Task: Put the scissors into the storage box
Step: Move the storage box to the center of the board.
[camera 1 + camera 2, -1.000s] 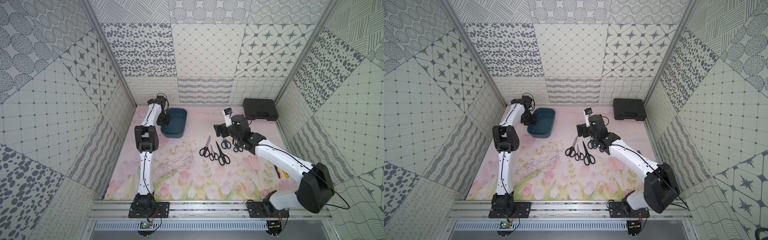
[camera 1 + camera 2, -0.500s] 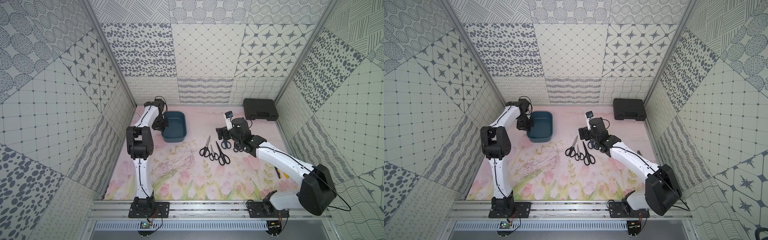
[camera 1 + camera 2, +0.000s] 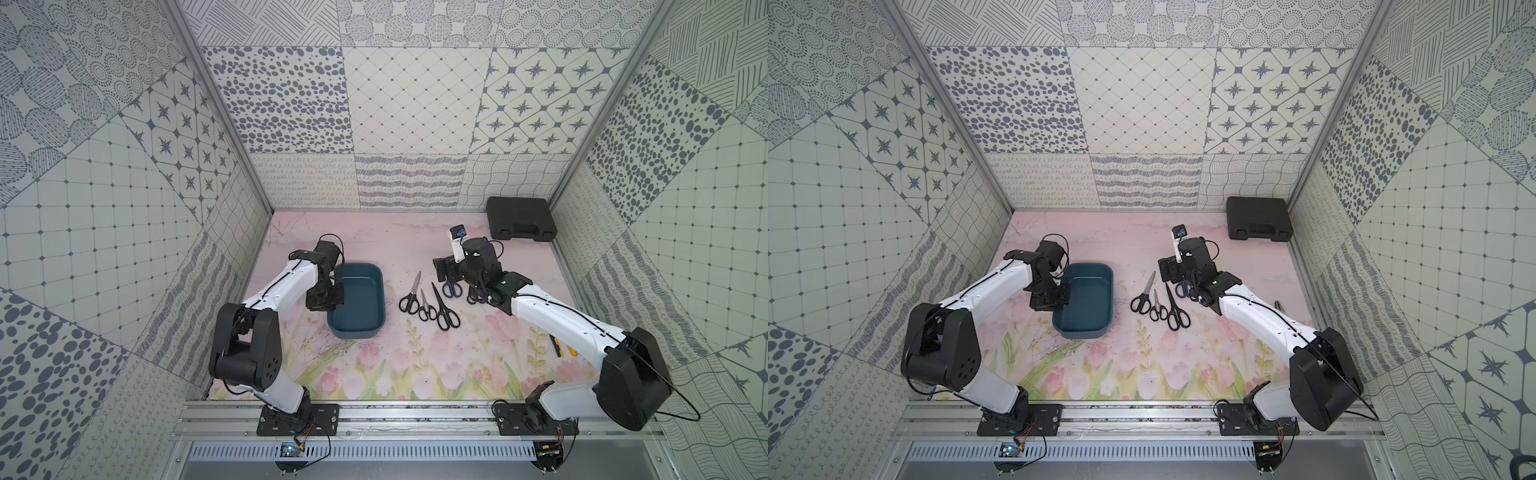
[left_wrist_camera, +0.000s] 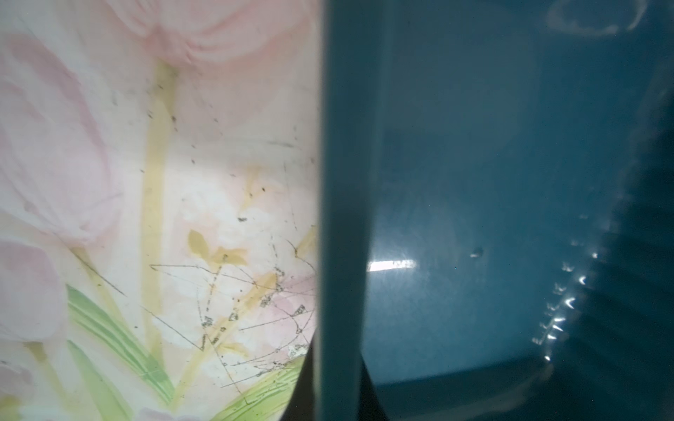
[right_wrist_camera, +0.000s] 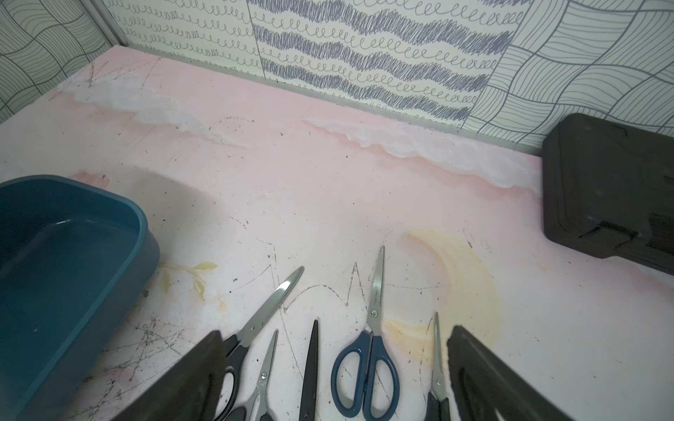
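Both top views: the left gripper (image 3: 326, 297) sits at the left wall of the storage box (image 3: 357, 333), which stands on the floral mat (image 3: 374, 374), left of centre. The scissors (image 3: 430, 301), 5 pairs, lie in a row right of the box, none inside. The right gripper (image 3: 446, 270) hangs over them.

Left wrist: the box wall runs btw. two dark fingers (image 4: 306, 404), pinched as it seems; pic is blurry.

Right wrist: jaws are spread wide, the blue-handled pair (image 5: 368, 371) lies btw. them, untouched. A black case (image 5: 612, 189) is nearby.
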Robot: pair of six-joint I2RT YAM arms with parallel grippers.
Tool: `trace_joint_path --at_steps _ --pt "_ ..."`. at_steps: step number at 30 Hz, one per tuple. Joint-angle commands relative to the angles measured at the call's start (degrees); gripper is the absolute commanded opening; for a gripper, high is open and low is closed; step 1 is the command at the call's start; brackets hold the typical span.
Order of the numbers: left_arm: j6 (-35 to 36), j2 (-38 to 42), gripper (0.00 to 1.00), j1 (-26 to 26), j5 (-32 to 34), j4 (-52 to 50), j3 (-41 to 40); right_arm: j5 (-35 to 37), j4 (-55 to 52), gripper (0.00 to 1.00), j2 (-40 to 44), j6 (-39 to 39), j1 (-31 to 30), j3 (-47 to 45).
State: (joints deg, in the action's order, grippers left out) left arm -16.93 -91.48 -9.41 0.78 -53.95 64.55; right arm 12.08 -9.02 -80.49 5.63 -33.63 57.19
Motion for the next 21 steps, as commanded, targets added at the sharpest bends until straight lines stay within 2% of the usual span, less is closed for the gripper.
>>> trace_joint_path --at_steps 1,8,10,13,17,21 --pt "-4.2 -0.3 0.00 -2.5 -2.3 7.2 -5.0 -1.1 2.9 0.96 -2.0 1.1 0.2 1.1" --pt "-4.4 -4.0 0.00 -2.8 -1.3 10.1 -4.7 -1.5 3.1 0.96 -2.5 2.3 0.2 0.6" --pt "-4.0 -5.1 0.10 -2.8 -0.3 9.9 -4.0 -1.5 3.1 0.96 -2.3 2.1 0.2 0.2" --pt "-3.7 -6.1 0.18 -2.7 1.4 10.5 -3.6 -1.1 3.0 0.97 -2.0 1.8 0.2 -0.3" --pt "-3.2 -7.6 0.18 -2.8 3.5 10.9 -2.3 -1.1 3.2 0.97 -2.2 1.6 0.2 -0.5" --pt "-2.8 -8.8 0.24 -2.8 4.2 10.3 -0.6 -1.3 2.9 0.97 -1.9 1.5 0.2 -0.4"
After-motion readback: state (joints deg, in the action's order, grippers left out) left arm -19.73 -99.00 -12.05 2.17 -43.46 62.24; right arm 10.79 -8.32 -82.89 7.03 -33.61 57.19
